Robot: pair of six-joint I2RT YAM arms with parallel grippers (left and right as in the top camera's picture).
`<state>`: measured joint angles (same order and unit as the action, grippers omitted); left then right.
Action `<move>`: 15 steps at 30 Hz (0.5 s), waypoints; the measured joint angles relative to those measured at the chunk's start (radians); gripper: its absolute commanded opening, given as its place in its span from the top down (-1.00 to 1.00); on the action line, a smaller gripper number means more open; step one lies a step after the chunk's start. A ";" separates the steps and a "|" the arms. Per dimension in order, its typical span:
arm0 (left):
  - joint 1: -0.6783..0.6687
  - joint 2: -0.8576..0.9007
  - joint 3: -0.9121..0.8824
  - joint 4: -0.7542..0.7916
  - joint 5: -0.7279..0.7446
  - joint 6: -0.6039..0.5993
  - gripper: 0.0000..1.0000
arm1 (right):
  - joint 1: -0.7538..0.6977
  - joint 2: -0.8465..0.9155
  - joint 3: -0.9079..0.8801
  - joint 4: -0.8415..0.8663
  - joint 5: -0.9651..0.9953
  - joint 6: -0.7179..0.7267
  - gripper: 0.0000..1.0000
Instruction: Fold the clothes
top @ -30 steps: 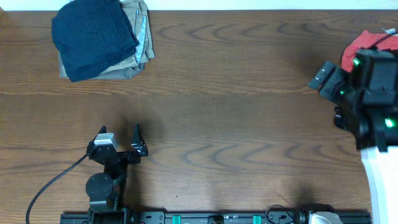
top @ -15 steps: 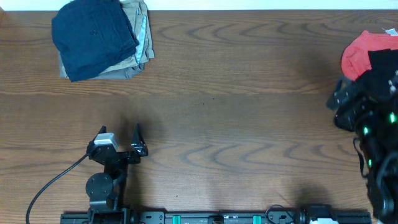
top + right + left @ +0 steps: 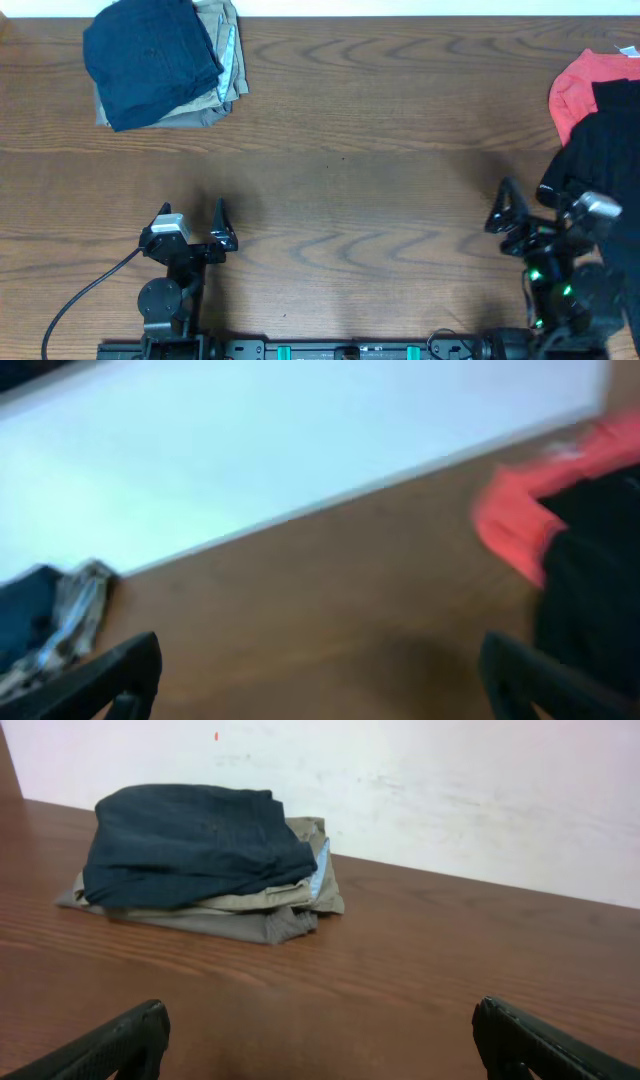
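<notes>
Navy shorts (image 3: 150,60), folded, well apart from left fingers (image 3: 220,213)

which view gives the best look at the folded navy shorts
The left wrist view: the navy shorts are large and sharp, folded on top of the khaki garment. Overhead shows them small, from above. The right wrist view catches only a blurred sliver at its left edge.

Open table (image 3: 350,170) centre, navy shorts (image 3: 150,60) far-left, black garment (image 3: 610,130) right
</notes>
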<state>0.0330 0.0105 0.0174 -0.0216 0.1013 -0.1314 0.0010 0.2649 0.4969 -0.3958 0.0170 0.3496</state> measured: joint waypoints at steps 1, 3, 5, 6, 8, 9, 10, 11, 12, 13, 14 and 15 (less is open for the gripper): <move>0.000 0.000 0.000 -0.001 0.000 0.001 -0.96 | 0.000 -0.045 -0.059 0.053 -0.023 -0.013 -0.99; 0.000 0.000 0.000 -0.001 0.000 0.001 -0.96 | 0.000 -0.126 -0.164 0.138 -0.060 -0.031 -0.98; 0.000 0.000 0.000 0.000 0.000 0.001 -0.96 | 0.000 -0.183 -0.244 0.203 -0.083 -0.040 -0.99; 0.000 0.000 0.000 -0.001 0.000 0.001 -0.96 | 0.000 -0.211 -0.285 0.230 -0.091 -0.042 -0.98; 0.000 0.000 0.000 -0.001 0.000 0.001 -0.96 | 0.000 -0.241 -0.346 0.290 -0.098 -0.042 -0.98; 0.000 0.000 0.000 -0.001 0.000 0.001 -0.96 | 0.000 -0.246 -0.366 0.317 -0.097 -0.040 -0.99; 0.000 0.000 0.000 0.000 0.000 0.001 -0.96 | 0.000 -0.248 -0.386 0.341 -0.096 -0.037 -0.99; 0.000 0.000 0.000 -0.001 0.000 0.001 -0.96 | 0.000 -0.248 -0.400 0.358 -0.093 -0.031 -0.98; 0.000 0.000 0.000 -0.001 0.000 0.001 -0.96 | 0.000 -0.248 -0.416 0.379 -0.085 -0.023 -0.98; 0.000 0.000 0.000 -0.001 0.000 0.001 -0.96 | 0.000 -0.248 -0.426 0.393 -0.077 -0.017 -0.98; 0.000 0.000 0.000 -0.001 0.000 0.001 -0.96 | 0.000 -0.248 -0.435 0.404 -0.068 -0.013 -0.98; 0.000 0.000 0.000 -0.001 0.000 0.001 -0.96 | 0.000 -0.248 -0.442 0.416 -0.060 -0.010 -0.99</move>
<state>0.0330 0.0105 0.0174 -0.0223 0.1013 -0.1303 0.0013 0.0166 0.0551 0.0200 -0.0429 0.3401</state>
